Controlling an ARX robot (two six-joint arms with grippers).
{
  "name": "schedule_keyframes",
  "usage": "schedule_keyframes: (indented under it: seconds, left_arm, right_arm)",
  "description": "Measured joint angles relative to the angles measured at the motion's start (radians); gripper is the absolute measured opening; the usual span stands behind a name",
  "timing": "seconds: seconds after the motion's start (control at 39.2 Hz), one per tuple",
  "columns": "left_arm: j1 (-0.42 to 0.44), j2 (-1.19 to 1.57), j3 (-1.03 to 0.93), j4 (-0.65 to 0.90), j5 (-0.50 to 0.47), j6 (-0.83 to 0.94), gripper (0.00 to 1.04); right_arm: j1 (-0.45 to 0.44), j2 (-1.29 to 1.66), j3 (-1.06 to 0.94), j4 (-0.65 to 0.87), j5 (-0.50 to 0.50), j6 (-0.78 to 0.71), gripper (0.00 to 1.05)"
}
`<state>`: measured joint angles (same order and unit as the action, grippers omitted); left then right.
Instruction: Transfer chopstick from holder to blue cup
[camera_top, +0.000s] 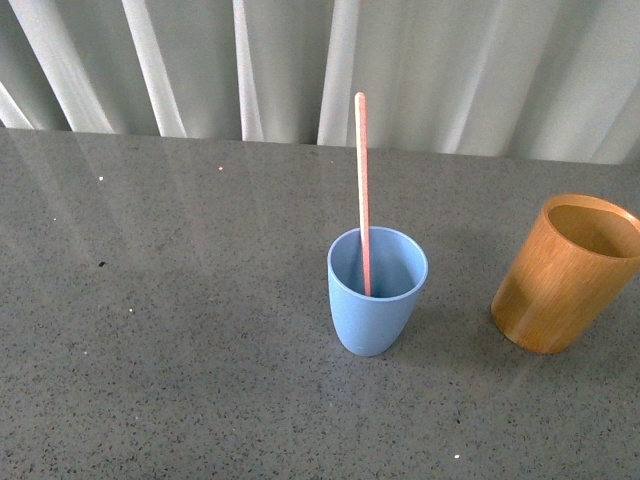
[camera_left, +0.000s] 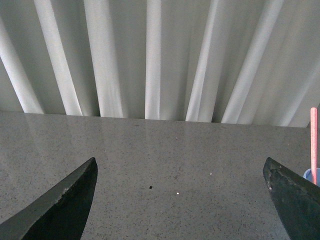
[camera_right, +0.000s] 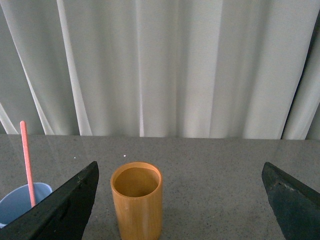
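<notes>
Front view: chopstick (camera_top: 363, 190) stands in blue cup (camera_top: 376, 291) at frame centre; holder (camera_top: 568, 272) at right edge, empty; transfer judged complete.
Left wrist view: left gripper (camera_left: 182, 200) jaws apart, empty.
Right wrist view: right gripper (camera_right: 182, 200) jaws apart above the holder (camera_right: 136, 200); next move: retract only.

Matte plastic blue cup (camera_top: 376, 300), smooth wood holder (camera_top: 566, 275), prob. stone-look table (camera_top: 180, 300).

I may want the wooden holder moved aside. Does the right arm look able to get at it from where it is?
Probably yes. The right pincer is open, and the holder stands upright ahead between its fingers, with bare table around it. The blue cup sits off to one side.
</notes>
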<state>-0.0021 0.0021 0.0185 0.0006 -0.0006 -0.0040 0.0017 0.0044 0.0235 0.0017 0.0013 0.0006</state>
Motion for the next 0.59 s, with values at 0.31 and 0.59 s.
schedule_keyframes:
  seconds: [0.31, 0.59]
  left_arm:
    - [0.0, 0.0, 0.0, 0.0, 0.0, 0.0, 0.98]
    - [0.0, 0.0, 0.0, 0.0, 0.0, 0.0, 0.98]
  right_arm:
    - [0.0, 0.0, 0.0, 0.0, 0.0, 0.0, 0.95]
    - [0.0, 0.0, 0.0, 0.0, 0.0, 0.0, 0.95]
